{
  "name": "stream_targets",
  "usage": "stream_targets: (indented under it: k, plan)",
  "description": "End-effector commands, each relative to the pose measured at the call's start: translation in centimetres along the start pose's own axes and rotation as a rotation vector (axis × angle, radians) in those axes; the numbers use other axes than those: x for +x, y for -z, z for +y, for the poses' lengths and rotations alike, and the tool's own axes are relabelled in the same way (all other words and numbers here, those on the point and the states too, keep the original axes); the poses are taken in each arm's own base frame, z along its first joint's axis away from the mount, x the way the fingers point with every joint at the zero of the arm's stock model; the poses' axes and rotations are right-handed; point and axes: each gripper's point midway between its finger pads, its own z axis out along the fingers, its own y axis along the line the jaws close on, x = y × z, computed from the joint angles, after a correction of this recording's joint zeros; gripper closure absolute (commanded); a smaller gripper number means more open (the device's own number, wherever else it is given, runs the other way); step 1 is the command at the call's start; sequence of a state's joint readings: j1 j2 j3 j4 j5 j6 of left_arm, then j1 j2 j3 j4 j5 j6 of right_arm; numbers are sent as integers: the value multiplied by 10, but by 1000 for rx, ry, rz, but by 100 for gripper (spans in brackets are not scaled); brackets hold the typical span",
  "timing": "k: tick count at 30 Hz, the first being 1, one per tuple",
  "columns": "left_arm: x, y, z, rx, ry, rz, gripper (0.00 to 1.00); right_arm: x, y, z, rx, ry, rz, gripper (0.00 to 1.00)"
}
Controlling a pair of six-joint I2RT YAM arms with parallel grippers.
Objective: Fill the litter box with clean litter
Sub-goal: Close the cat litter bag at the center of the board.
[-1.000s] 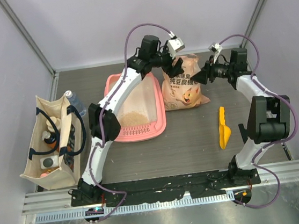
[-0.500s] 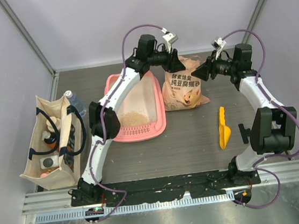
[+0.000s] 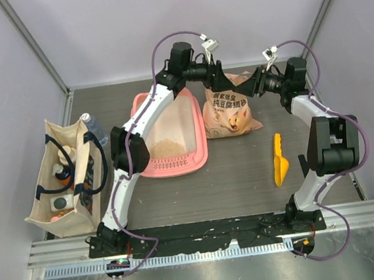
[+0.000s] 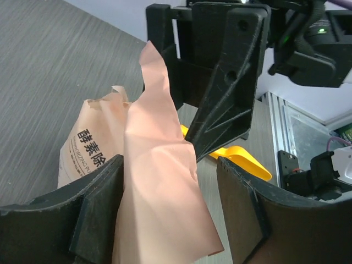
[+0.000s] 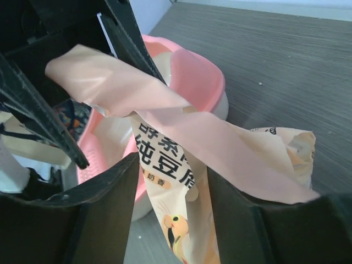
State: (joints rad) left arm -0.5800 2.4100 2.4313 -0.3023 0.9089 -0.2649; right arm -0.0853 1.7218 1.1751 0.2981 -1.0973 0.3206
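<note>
The pink litter box (image 3: 201, 153) lies left of centre with a tan pile of clean litter (image 3: 167, 147) on its floor. Its rim (image 5: 193, 78) also shows in the right wrist view. A peach litter bag (image 3: 230, 113) stands just right of the box. Both grippers meet at the bag's top. My left gripper (image 3: 223, 80) (image 4: 170, 203) is open; a loose peach flap (image 4: 159, 181) of the bag leans on its left finger, with a gap to the right one. My right gripper (image 3: 248, 87) (image 5: 173, 203) is open, with the printed bag (image 5: 170, 159) between its jaws and the flap draped over one finger.
A yellow scoop (image 3: 280, 160) (image 4: 242, 159) lies on the table right of the bag. A beige tote bag (image 3: 66, 174) full of items stands at the far left with a water bottle (image 3: 95, 128) behind it. Grey walls close in the table's back and sides.
My left gripper is still at the bag's top flap. The right gripper has shifted up and left, closer to the bag's top. Bag, box and scoop stay put.
</note>
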Motion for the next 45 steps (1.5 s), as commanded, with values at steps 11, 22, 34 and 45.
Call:
stream_targets:
  k: [11, 22, 34, 45]
  plan:
    - [12, 0, 7, 16, -171, 24, 16, -4, -7, 27, -149, -148, -25, 30]
    - [33, -30, 12, 49, -200, 23, 27, -3, -13, 18, -165, -248, -18, 29]
    - [22, -26, 29, 33, -56, -51, 67, -9, -6, 31, -209, -286, -6, 27]
    - [14, -11, 25, 47, -16, -57, 80, -16, 6, 39, -235, -132, 9, 21]
